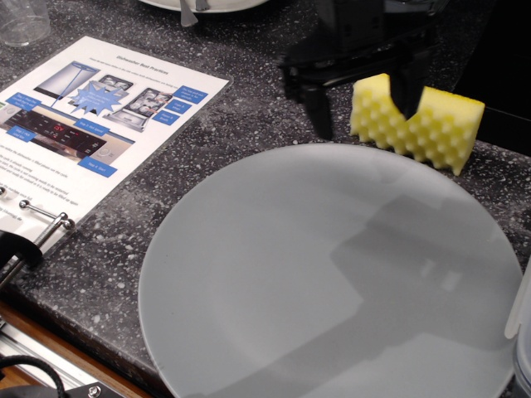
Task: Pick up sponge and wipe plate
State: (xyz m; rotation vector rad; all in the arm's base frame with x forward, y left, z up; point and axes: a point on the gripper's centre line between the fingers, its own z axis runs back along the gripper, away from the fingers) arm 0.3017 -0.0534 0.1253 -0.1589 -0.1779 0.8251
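The yellow sponge lies on the dark speckled counter, bumpy face forward, just beyond the far right rim of the large pale-grey plate. My black gripper hangs open over the sponge's left part. Its left finger is to the left of the sponge, apart from it. Its right finger crosses in front of the sponge's middle. I cannot tell if the fingers touch the sponge. The plate lies flat and bare, with the arm's shadow across it.
A printed instruction sheet lies at the left. A white dish and a clear glass stand at the back. A clear object stands at the right edge. The counter's front edge runs along the bottom left.
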